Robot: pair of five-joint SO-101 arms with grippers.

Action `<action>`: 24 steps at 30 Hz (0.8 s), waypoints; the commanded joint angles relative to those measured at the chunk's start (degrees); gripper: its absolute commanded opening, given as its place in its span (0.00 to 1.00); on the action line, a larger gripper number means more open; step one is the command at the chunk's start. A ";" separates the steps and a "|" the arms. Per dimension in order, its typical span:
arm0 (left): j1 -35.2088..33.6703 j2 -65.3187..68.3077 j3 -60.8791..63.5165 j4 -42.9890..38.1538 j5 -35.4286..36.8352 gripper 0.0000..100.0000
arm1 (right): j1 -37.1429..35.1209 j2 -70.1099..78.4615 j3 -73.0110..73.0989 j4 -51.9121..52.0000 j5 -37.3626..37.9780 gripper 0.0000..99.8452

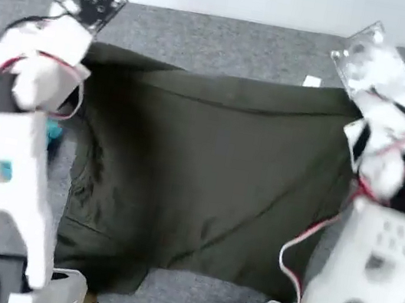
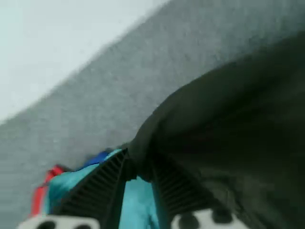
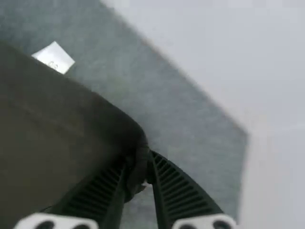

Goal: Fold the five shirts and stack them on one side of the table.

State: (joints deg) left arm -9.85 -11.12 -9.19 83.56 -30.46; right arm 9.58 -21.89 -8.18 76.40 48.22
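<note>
A dark olive shirt lies spread over the grey table between the two arms. At its far left corner my left gripper is shut on the shirt's edge, with fabric pinched between the ribbed fingers. At the far right corner my right gripper is shut on the shirt's corner in the same way. Both corners are held up off the table. In the high view the left arm and right arm flank the shirt.
Teal, blue and red cloth lies beside the left arm, seen as a teal patch from above. A small white tag lies on the table past the shirt's far edge. A pale wall runs behind the table.
</note>
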 commanded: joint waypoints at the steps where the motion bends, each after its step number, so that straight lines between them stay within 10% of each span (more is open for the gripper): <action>1: -0.26 5.27 6.37 -15.03 -0.70 0.00 | -1.10 2.86 7.38 -10.77 -0.70 0.01; 12: -0.18 28.40 -0.40 -42.73 -0.44 0.00 | -4.44 19.74 17.49 -45.76 -0.44 0.01; 24: -0.09 52.84 -36.00 -44.75 -0.62 0.00 | -4.44 42.77 -7.65 -50.33 -0.44 0.01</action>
State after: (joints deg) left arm -9.67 39.43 -35.91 39.52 -30.46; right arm 5.10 18.99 -7.47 27.25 48.04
